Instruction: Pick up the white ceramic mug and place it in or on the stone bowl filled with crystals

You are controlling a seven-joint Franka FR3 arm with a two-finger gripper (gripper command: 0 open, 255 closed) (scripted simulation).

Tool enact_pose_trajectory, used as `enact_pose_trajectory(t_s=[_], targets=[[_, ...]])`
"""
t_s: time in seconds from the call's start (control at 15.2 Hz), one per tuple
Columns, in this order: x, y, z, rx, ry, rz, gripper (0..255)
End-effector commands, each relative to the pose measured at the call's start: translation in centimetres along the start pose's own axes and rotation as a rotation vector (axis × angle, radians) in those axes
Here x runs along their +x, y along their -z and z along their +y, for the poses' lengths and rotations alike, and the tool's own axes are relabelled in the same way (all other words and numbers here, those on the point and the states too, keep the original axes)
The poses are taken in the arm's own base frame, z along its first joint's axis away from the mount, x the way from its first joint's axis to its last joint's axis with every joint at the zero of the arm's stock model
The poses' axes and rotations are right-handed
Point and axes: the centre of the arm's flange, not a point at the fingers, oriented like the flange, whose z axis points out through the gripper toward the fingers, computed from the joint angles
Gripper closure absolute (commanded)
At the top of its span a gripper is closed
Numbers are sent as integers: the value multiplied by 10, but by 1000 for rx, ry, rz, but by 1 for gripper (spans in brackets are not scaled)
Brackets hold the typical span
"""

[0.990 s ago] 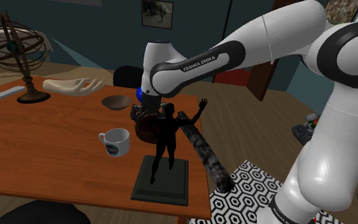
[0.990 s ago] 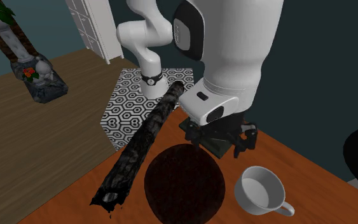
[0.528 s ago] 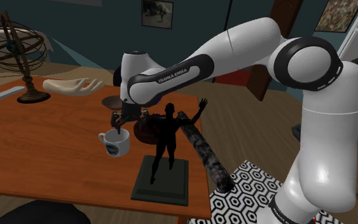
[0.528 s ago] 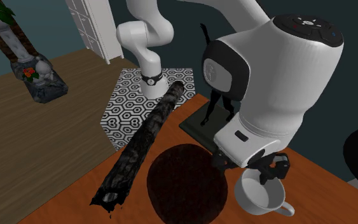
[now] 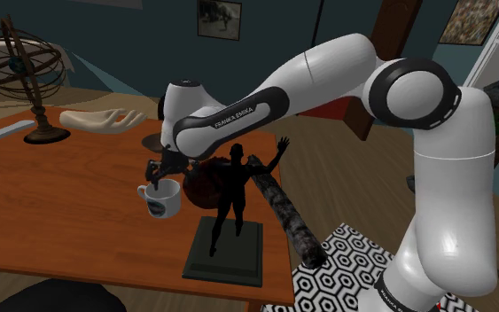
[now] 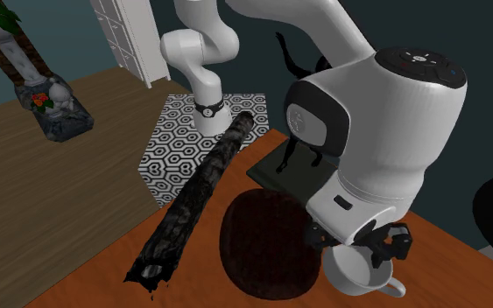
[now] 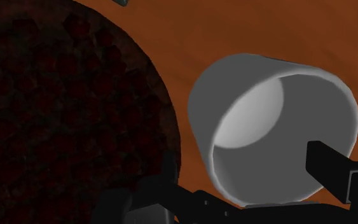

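A white mug with a dark round logo stands upright on the wooden table. Right beside it, toward the shoulder view's right, sits the dark round bowl of dark red crystals. My gripper hangs low over the mug, open. In the wrist view the mug lies between my fingers, which stand on either side of its rim, and the bowl is just beyond one finger. In the second exterior view the gripper straddles the mug next to the bowl.
A black figure statue on a dark base stands close in front of the bowl. A dark log juts over the table's edge. A small brown dish, a white hand sculpture and an armillary sphere stand farther back.
The arm swung from above the dark bowl toward the shoulder view's left and lowered. The open fingers now straddle the mug's rim. The mug has not moved.
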Motion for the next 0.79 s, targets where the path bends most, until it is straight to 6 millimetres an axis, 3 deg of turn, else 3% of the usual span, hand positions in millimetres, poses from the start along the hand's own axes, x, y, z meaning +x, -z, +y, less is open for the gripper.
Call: enact_pose_trajectory(t_s=[0.0,0.4,0.46,0.73], targets=[[-1,-22,14,-57,-12,-51,0],[-1,-22,14,-57,-12,-51,0],[-2,-16,16,-57,-11,-52,255],[-2,-12,14,-58,-12,-52,255]])
